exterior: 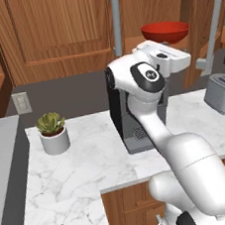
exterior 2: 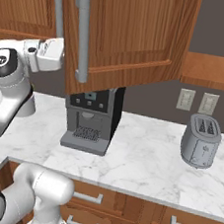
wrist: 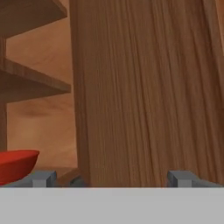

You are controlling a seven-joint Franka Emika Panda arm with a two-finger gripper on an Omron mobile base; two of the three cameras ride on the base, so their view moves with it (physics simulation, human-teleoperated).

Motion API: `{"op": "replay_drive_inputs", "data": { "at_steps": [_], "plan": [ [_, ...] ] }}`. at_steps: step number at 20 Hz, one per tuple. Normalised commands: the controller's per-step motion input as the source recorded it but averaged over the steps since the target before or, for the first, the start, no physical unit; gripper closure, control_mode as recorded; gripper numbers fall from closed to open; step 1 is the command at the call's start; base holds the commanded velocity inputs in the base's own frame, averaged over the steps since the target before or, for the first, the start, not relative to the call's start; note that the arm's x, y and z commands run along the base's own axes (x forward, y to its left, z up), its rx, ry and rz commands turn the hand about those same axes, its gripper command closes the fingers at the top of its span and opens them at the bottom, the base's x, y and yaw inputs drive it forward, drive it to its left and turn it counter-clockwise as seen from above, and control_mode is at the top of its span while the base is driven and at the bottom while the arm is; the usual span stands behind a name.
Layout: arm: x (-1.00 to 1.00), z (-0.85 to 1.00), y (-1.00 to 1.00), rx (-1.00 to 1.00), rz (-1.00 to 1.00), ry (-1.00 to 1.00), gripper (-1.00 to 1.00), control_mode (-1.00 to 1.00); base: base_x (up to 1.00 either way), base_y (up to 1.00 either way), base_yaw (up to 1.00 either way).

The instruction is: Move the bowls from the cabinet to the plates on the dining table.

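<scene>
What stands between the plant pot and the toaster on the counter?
The black coffee machine stands between the plant pot and the toaster, seen in the left base view.

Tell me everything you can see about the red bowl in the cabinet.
The red bowl is round, shallow and glossy, with a darker inside and a thin bright rim. It sits upright on a shelf inside the open wooden cabinet, above the coffee machine. In the hand view its curved side shows at lower left, beside the cabinet's door edge. The open gripper is near it but not touching; nothing is seen inside it.
</scene>
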Motion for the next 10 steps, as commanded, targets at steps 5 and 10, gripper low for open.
{"op": "replay_drive_inputs", "data": {
  "at_steps": [5, 10],
  "plan": [
    [-0.18, 0.00, -0.25, 0.00, -0.09, -0.04, -1.00, -1.00, 0.00, 0.00, 0.00],
    [-0.23, 0.03, -0.26, 0.01, -0.10, -0.01, -1.00, -1.00, 0.00, 0.00, 0.00]
  ]
}}
